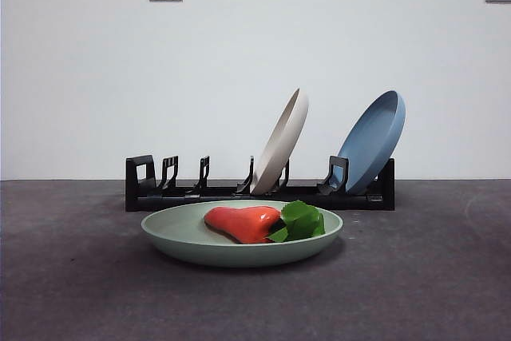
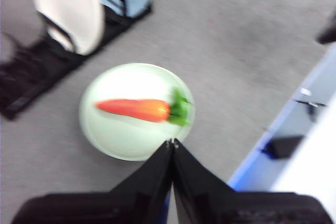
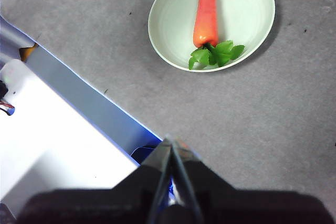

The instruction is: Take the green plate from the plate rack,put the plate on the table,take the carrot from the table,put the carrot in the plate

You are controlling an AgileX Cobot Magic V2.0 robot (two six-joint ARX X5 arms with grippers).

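The green plate (image 1: pixel 192 237) lies flat on the table (image 1: pixel 80 293) in front of the plate rack (image 1: pixel 207 191). The carrot (image 1: pixel 243 223) lies in the plate, its green top toward the right. Both also show in the left wrist view, plate (image 2: pixel 121 135) and carrot (image 2: pixel 139 109), and in the right wrist view, plate (image 3: pixel 170 22) and carrot (image 3: pixel 206 17). My left gripper (image 2: pixel 171 143) is shut and empty, high up and well off from the plate. My right gripper (image 3: pixel 170 142) is shut and empty, well off from the plate. Neither arm shows in the front view.
A cream-white plate (image 1: pixel 281 141) and a blue plate (image 1: pixel 374 140) lean in the rack's right slots; the left slots hold nothing. A white and blue table border (image 3: pixel 68 129) runs near the right gripper and shows in the left wrist view (image 2: pixel 294 145).
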